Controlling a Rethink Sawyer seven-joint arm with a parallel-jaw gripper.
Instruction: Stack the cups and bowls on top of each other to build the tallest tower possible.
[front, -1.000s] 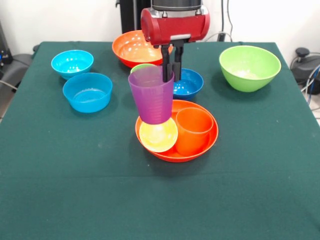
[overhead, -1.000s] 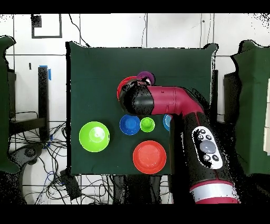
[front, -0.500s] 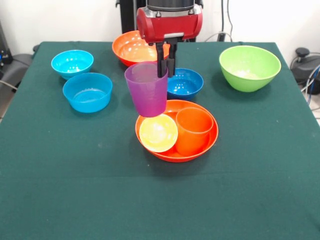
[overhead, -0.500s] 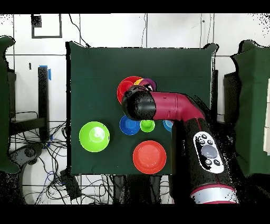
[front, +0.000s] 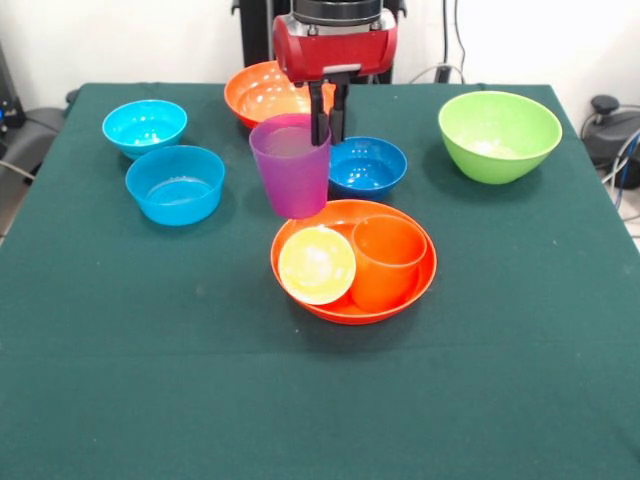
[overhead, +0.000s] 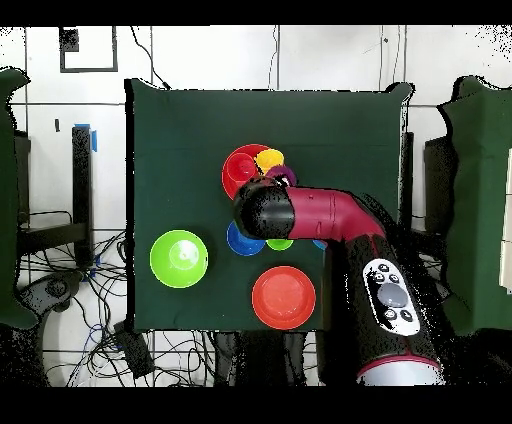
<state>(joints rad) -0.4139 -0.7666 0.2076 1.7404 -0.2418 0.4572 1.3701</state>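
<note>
My gripper (front: 328, 128) is shut on the rim of the purple cup (front: 291, 166) and holds it upright in the air, beyond the near orange bowl (front: 415, 285). That bowl holds the yellow cup (front: 316, 264) and the orange cup (front: 388, 262) side by side. The dark blue bowl (front: 367, 165) sits just behind it. The green cup is hidden behind the purple cup in the front view; a sliver of it (overhead: 280, 244) shows under the arm in the overhead view. The purple cup's rim (overhead: 281, 174) also shows there.
A second orange bowl (front: 262, 95) stands at the far side by the pedestal. The lime green bowl (front: 499, 135) is at the far right. Two light blue bowls (front: 145, 125) (front: 176, 184) are at the left. The arm (overhead: 330, 215) covers the light blue bowls from above.
The gripper has carried the purple cup back toward the robot, away from over the yellow cup. The yellow cup now shows whole.
</note>
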